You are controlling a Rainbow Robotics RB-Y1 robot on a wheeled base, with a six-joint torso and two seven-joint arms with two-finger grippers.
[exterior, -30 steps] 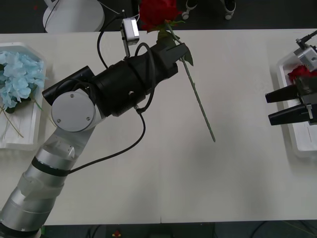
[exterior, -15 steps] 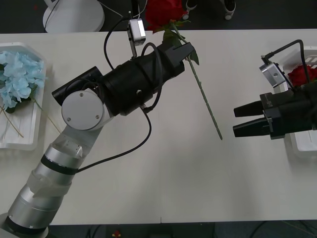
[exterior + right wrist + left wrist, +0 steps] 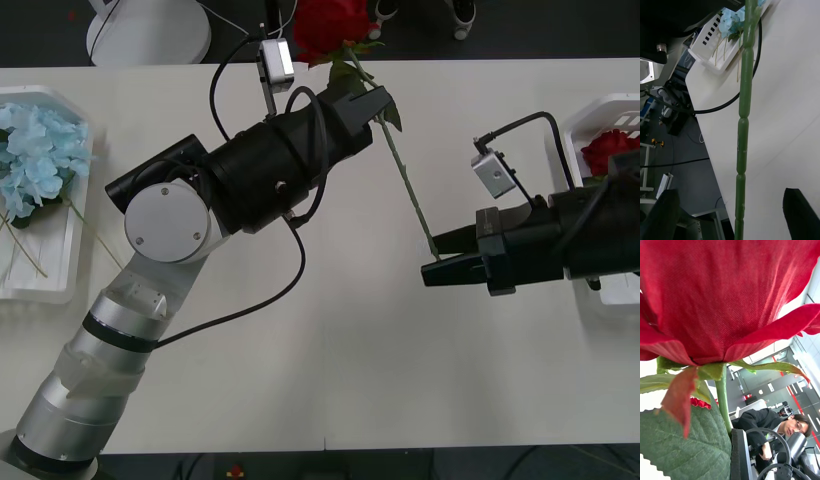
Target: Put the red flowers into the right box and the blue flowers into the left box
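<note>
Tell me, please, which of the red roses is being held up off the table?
The rose in the left gripper; its stem reaches the open right gripper, while another rose lies in the right box.

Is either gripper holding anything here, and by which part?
The left gripper is shut on a red rose, gripping the stem just below the head. The right gripper is open, its fingers straddling the stem's lower end and starting to close.

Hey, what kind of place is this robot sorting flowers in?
Probably a robotics lab or office: a plain white table holding white plastic tubs, cables on the dark floor, and a swivel-chair base behind.
</note>
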